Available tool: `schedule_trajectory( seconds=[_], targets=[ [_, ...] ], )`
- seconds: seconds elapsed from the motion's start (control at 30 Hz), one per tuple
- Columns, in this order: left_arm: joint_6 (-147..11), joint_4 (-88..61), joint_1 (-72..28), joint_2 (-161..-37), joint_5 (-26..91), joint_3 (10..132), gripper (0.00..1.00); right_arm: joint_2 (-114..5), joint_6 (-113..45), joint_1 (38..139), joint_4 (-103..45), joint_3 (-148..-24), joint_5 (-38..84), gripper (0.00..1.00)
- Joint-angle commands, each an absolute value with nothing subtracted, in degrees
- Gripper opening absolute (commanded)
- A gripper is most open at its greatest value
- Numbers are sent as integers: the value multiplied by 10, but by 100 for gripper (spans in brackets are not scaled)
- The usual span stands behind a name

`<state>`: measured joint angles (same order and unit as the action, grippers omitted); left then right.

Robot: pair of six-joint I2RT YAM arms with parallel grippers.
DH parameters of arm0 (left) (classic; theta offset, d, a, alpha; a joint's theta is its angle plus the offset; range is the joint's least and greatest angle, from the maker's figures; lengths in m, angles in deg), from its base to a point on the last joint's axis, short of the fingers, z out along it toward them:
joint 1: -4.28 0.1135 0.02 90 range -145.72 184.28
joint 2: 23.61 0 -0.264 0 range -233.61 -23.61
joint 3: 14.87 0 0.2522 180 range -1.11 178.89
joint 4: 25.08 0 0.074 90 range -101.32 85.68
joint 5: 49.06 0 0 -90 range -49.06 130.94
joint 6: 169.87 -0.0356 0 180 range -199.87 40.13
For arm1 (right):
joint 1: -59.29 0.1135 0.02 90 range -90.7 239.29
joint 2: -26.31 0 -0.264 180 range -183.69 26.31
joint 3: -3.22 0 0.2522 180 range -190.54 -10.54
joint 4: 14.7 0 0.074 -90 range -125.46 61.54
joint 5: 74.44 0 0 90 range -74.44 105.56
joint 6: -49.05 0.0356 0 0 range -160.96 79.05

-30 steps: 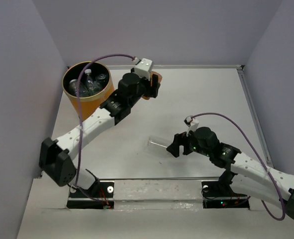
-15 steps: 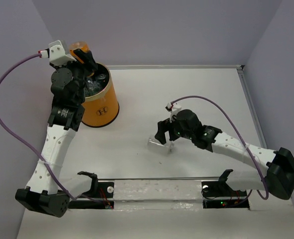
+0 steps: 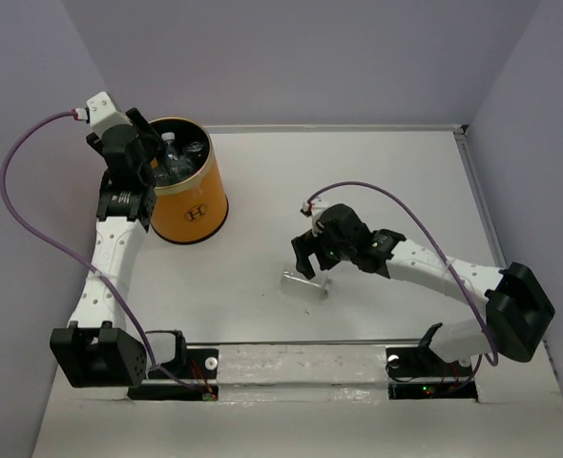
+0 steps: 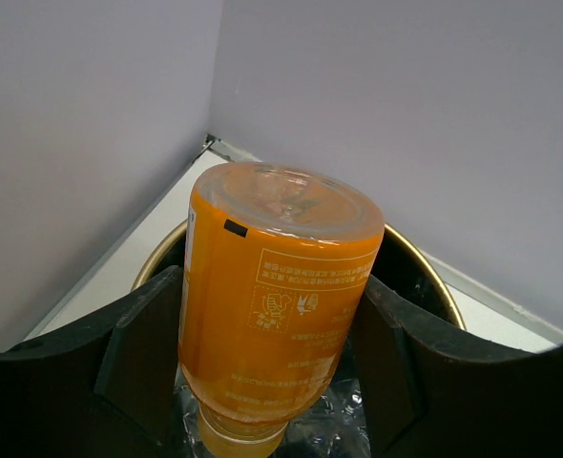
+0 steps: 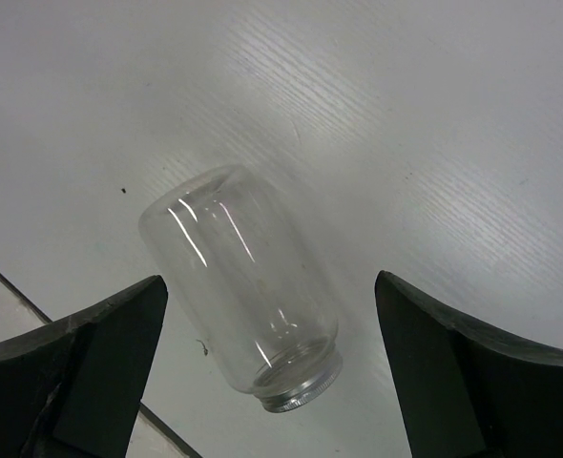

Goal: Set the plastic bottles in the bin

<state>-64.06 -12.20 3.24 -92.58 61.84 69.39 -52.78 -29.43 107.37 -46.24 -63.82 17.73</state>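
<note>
The orange-yellow bin [image 3: 198, 205] stands at the far left, with several clear bottles [image 3: 178, 160] inside. My left gripper [image 3: 140, 153] is at the bin's far-left rim. In the left wrist view it [image 4: 267, 334] is shut on the orange-filled bottle [image 4: 272, 305], held neck down over the bin's gold rim [image 4: 432, 277]. A clear bottle [image 3: 305, 283] lies on its side at mid-table. My right gripper [image 3: 309, 264] hovers over it, open. In the right wrist view the fingers [image 5: 100, 353] stand apart on either side of the clear bottle [image 5: 239, 286].
A raised table edge [image 3: 477, 191] runs along the right side and grey walls close in on the back and left. The arm bases sit on a rail [image 3: 301, 367] at the near edge. Purple cables loop above both arms.
My left arm swung from the bin's right side to its far-left rim and raised the orange bottle over the opening. My right gripper moved left and closer over the clear bottle.
</note>
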Motion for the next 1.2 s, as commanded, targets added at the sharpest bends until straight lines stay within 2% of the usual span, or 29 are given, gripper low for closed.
schedule_trajectory(
  seconds=[0.0, 0.1, 0.13, 0.2, 0.23, 0.3, 0.43, 0.6, 0.77, 0.9, 1.0, 1.03, 1.17],
  targets=[
    [-630, -151, 38, -938, 634, 681, 54, -514, -303, 1076, -470, -631, 195, 95],
    [-624, -150, 38, -957, 631, 669, 61, -516, -300, 1076, -470, -615, 191, 97],
    [-622, -148, 38, -960, 629, 667, 69, -516, -301, 1082, -471, -612, 192, 98],
    [-621, -138, 38, -975, 635, 667, 76, -513, -308, 1082, -472, -606, 194, 99],
    [-622, -133, 38, -980, 640, 671, 85, -513, -310, 1082, -472, -605, 194, 99],
    [-625, -114, 38, -995, 642, 680, 92, -519, -313, 1087, -472, -605, 208, 100],
    [-624, -100, 38, -989, 642, 685, 99, -558, -326, 1107, -472, -612, 228, 100],
    [-619, -100, 38, -956, 613, 686, 99, -598, -337, 1119, -467, -625, 238, 100],
    [-596, -89, 38, -897, 471, 682, 99, -627, -330, 1125, -413, -628, 246, 99],
    [-593, -82, 38, -844, 429, 660, 99, -648, -312, 1130, -393, -644, 228, 91],
    [-598, -67, 38, -808, 449, 642, 99, -650, -303, 1130, -384, -649, 214, 74],
    [-602, -65, 38, -801, 467, 632, 99, -647, -298, 1130, -380, -649, 208, 62],
    [-605, -65, 38, -778, 506, 615, 99, -630, -286, 1135, -380, -651, 199, 46]
  ],
)
